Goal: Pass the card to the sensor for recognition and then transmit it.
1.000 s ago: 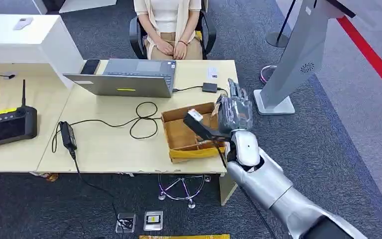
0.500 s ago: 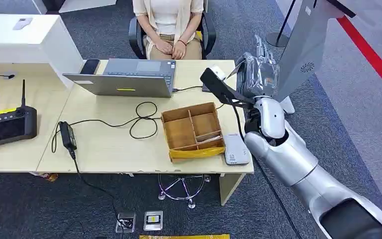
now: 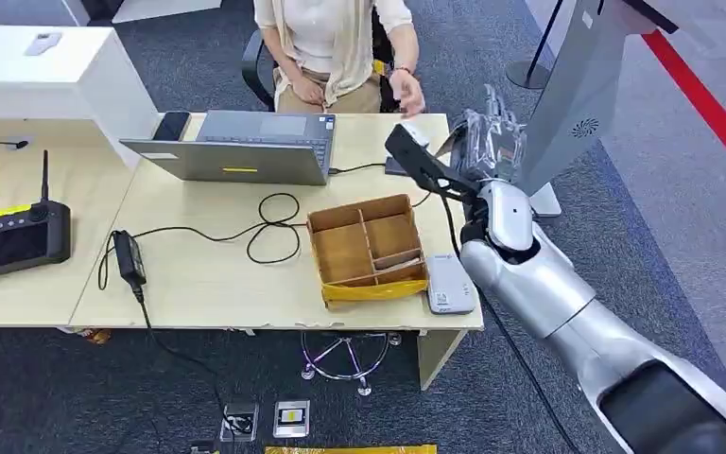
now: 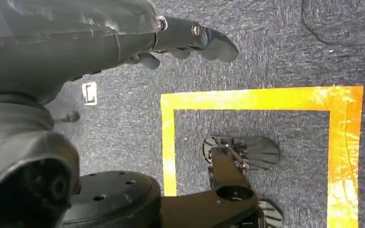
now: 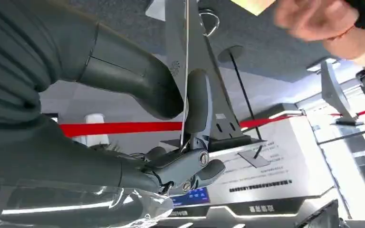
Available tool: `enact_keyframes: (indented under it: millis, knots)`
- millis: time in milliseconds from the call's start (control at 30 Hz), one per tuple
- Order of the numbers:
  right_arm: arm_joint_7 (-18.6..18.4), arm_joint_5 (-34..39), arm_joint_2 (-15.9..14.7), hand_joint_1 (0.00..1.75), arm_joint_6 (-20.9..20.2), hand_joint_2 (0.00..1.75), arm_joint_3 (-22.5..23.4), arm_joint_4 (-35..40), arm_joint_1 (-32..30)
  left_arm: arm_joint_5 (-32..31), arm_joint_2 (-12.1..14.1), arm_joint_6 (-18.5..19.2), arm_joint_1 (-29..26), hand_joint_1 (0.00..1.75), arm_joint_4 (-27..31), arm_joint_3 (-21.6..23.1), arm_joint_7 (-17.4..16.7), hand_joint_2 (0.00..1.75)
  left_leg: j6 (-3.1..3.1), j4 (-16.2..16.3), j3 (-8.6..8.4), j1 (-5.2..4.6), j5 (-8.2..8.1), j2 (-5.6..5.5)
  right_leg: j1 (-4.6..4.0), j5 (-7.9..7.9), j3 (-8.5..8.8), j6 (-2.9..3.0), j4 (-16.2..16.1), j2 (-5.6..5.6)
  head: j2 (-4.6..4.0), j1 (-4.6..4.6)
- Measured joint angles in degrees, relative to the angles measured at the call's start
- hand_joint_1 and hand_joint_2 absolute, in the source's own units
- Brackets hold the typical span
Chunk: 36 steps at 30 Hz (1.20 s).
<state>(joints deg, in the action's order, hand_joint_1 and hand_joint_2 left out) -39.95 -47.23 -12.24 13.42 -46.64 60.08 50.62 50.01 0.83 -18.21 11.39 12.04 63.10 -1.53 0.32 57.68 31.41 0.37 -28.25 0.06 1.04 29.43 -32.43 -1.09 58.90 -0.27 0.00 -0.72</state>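
My right hand is raised over the table's far right corner. It pinches a thin white card, seen edge-on between the thumb and a finger. A person seated behind the table stretches a hand towards it, close to my hand but apart from the card; that hand is blurred in the right wrist view. The white sensor lies flat near the table's front right corner, well below my hand. My left hand hangs over the carpet, fingers apart and holding nothing.
A cardboard box with compartments sits beside the sensor. A laptop, a looped black cable and a power brick lie to the left. A grey kiosk stand rises right of my hand. Yellow tape marks the floor.
My right arm has lifted from over the cardboard box to the table's far right corner, uncovering the sensor. The seated person has leaned forward and raised a hand towards my hand.
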Motion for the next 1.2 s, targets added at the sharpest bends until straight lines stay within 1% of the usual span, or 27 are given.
enact_keyframes:
  millis: [133, 533, 800, 1000, 1033, 1067, 1100, 1133, 1200]
  knots:
    - [-0.04, -1.81, 0.63, 1.75, -0.88, 1.75, -0.04, -1.92, 0.26, 0.39, -0.22, -0.41, -0.06, 0.00, -0.02, 0.00, -0.70, 0.00, 0.00, 0.00, 0.00, 0.00, 0.00, 0.00, 0.00, 0.00, 0.01, 0.00, 0.00, 0.00, 0.00, 0.00]
    - [-0.04, -1.86, 2.27, 1.75, -1.75, 1.75, -0.09, -4.09, 1.14, 1.05, -0.22, -1.05, -0.13, 0.00, -0.02, 0.00, -0.70, 0.00, 0.00, 0.00, 0.00, 0.00, 0.00, 0.00, 0.00, 0.00, 0.01, 0.00, 0.00, -0.01, 0.00, 0.00]
    - [1.16, -1.81, 3.91, 1.75, -1.38, 1.75, -0.55, -6.12, 2.01, 1.55, -0.22, -1.97, -0.25, 0.00, -0.02, 0.00, -0.79, 0.00, 0.00, 0.00, 0.01, 0.00, 0.00, 0.00, 0.00, 0.00, 0.01, 0.00, 0.01, -0.01, 0.00, 0.00]
    - [1.49, -1.81, 5.59, 1.75, -0.57, 1.75, -1.09, -8.08, 2.47, 2.80, -0.24, -2.32, -1.55, 0.00, -0.02, -0.07, -0.83, 0.00, 0.00, 0.00, 0.01, 0.02, 0.00, -0.01, -0.02, 0.00, -0.01, 0.00, 0.01, -0.03, 0.00, 0.00]
    - [1.49, -1.81, 5.81, 1.62, -0.55, 1.75, -1.20, -8.30, 2.48, 2.82, -0.24, -2.36, -1.69, 0.00, -0.02, -0.09, -0.83, 0.00, 0.00, 0.00, 0.01, 0.02, 0.00, -0.01, -0.02, 0.00, -0.01, 0.00, 0.01, -0.03, 0.00, 0.00]
    - [1.51, -1.81, 5.92, 0.33, -0.50, 1.75, -1.27, -8.50, 2.49, 2.84, -0.24, -2.40, -1.75, 0.00, -0.02, -0.09, -0.83, 0.00, 0.00, 0.00, 0.01, 0.01, 0.00, -0.01, -0.01, 0.00, -0.01, 0.00, 0.01, -0.02, 0.00, 0.00]
    - [1.53, -1.81, 6.05, 0.00, -0.48, 1.75, -1.42, -8.65, 2.50, 2.84, -0.24, -2.42, -1.77, 0.00, -0.02, -0.09, -0.83, 0.00, 0.00, -0.01, 0.01, 0.01, 0.00, -0.01, -0.01, 0.00, 0.00, 0.00, 0.01, -0.02, 0.00, 0.00]
    - [1.55, -1.81, 6.08, 0.00, -0.48, 0.00, -1.49, -8.85, 2.51, 2.86, -0.24, -2.45, -1.77, 0.00, -0.02, -0.11, -0.83, 0.00, 0.00, -0.01, 0.01, 0.01, 0.00, -0.01, -0.01, 0.00, 0.00, 0.00, 0.01, -0.02, 0.00, 0.00]
    - [1.64, -1.88, 6.38, 0.00, -0.40, 0.00, -1.66, -9.28, 2.51, 2.99, -0.24, -2.88, -1.82, 0.00, -0.02, -0.11, -0.72, 0.00, 0.00, -0.01, 0.01, 0.01, 0.00, -0.01, -0.01, 0.00, -0.01, 0.00, 0.01, 0.00, 0.00, 0.00]
